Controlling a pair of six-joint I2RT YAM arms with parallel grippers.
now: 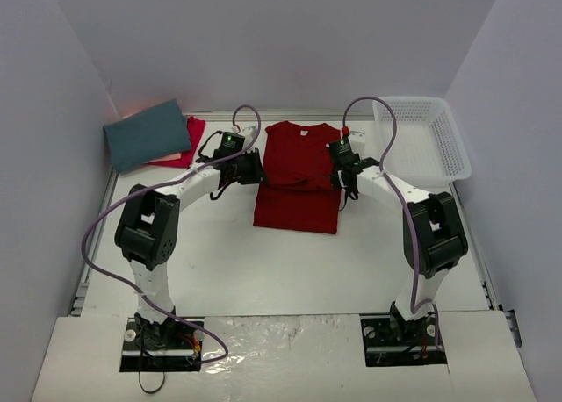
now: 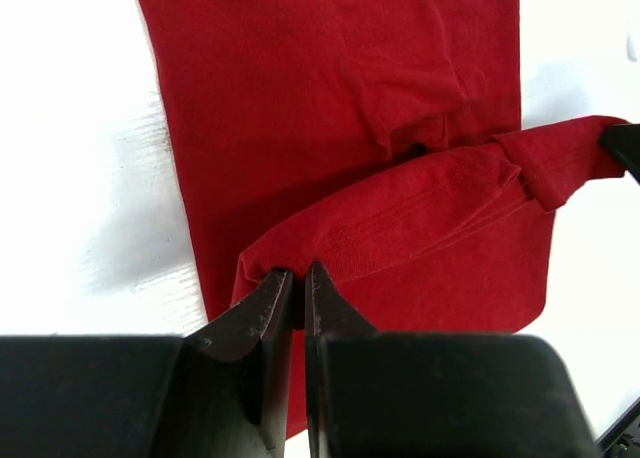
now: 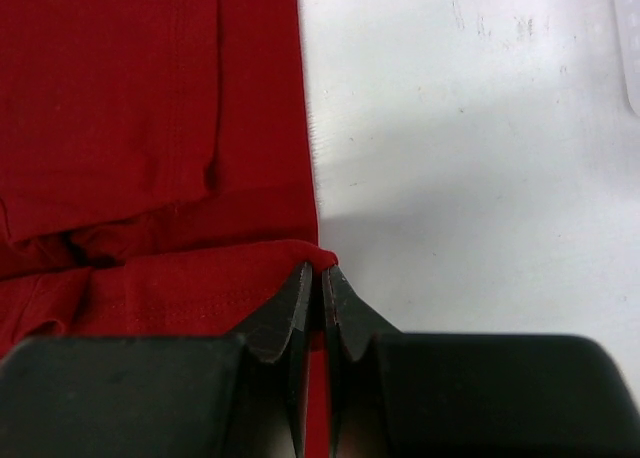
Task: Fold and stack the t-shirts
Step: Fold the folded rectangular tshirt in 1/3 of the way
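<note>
Left tool (image 2: 300, 271) clamped; right tool (image 3: 321, 271) clamped

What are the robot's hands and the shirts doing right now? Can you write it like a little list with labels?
deep red shirt: flat in the middle of the table, collar at the far end, partly folded
left hand: shut, pinching the left end of a raised fold in the deep red shirt
right hand: shut, pinching the right end of that fold
teal shirt: folded, far left corner
pinkish-red shirt: peeking out from under the teal shirt
basket: white mesh, far right
</note>
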